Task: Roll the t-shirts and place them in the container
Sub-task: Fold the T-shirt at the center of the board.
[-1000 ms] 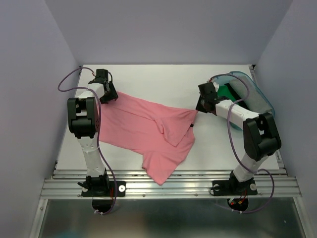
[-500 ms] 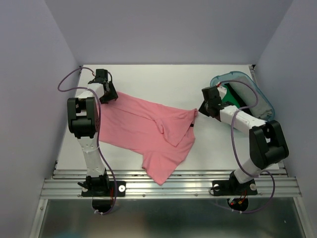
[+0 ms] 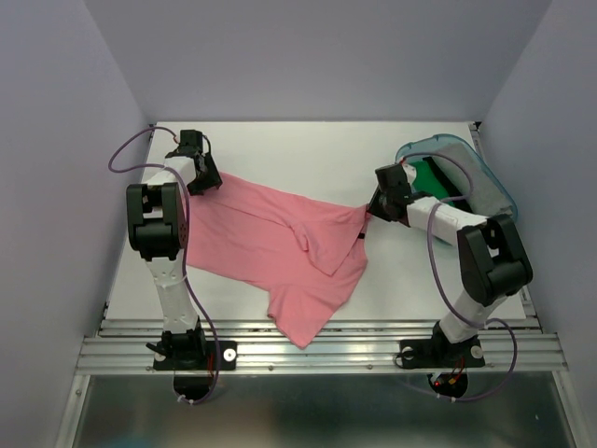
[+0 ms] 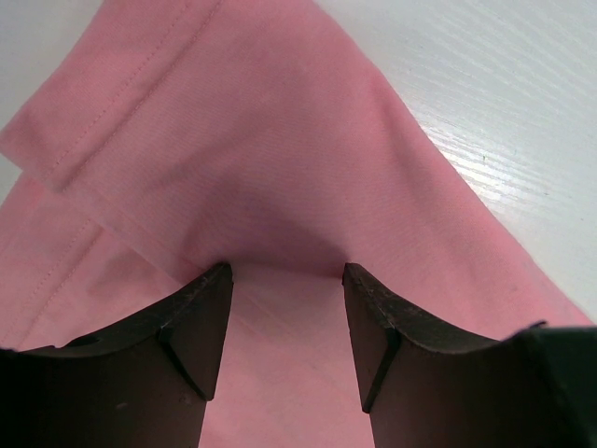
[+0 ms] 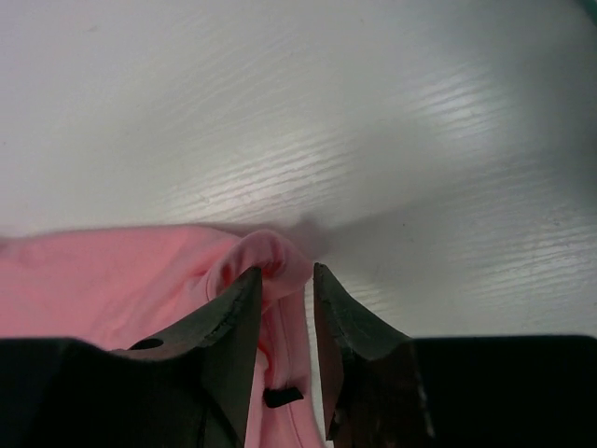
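Fingers (image 5: 229, 313) of the right gripper (image 5: 287, 273) nearly closed, just opening at a corner of the salmon-pink t-shirt (image 3: 280, 247) — left gripper (image 4: 284, 271) spread apart, tips resting on its far-left corner.

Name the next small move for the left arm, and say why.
Probably close the left gripper: its fingers stand open astride the far left corner of the pink t-shirt, while the right gripper is just opening at the opposite corner. Once both grip it, they could pull it flat.
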